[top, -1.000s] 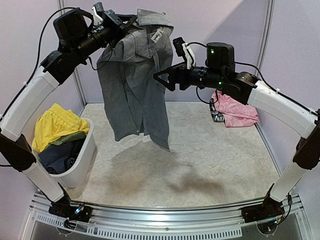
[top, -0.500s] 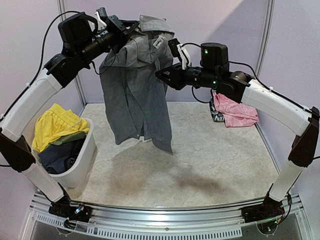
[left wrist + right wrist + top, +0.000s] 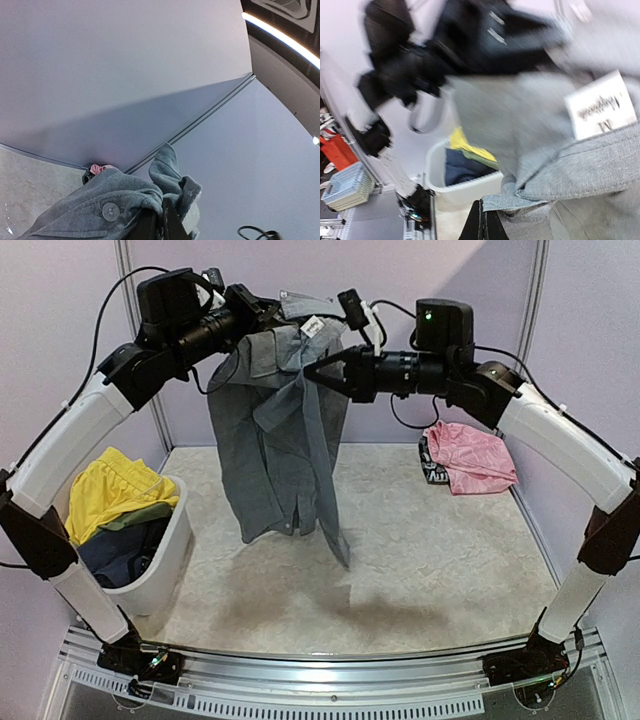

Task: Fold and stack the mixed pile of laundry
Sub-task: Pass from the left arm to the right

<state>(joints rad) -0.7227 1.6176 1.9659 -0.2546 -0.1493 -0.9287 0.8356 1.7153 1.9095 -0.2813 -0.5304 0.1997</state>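
Crumpled yellow shorts top darker garments in a rounded white plastic tub, near left. Over the mottled table a limp grey shirt hangs, pinched at its collar by the left gripper and just below by the right gripper; a shiny pink piece lies rumpled far right

Cams: top + 2 wrist
Your top cam looks down from behind; wrist cams sit close on grey shirt, shared by all.

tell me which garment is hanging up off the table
The grey shirt, hanging in the air; the pink piece lies on the table, and the yellow shorts sit in the white tub.
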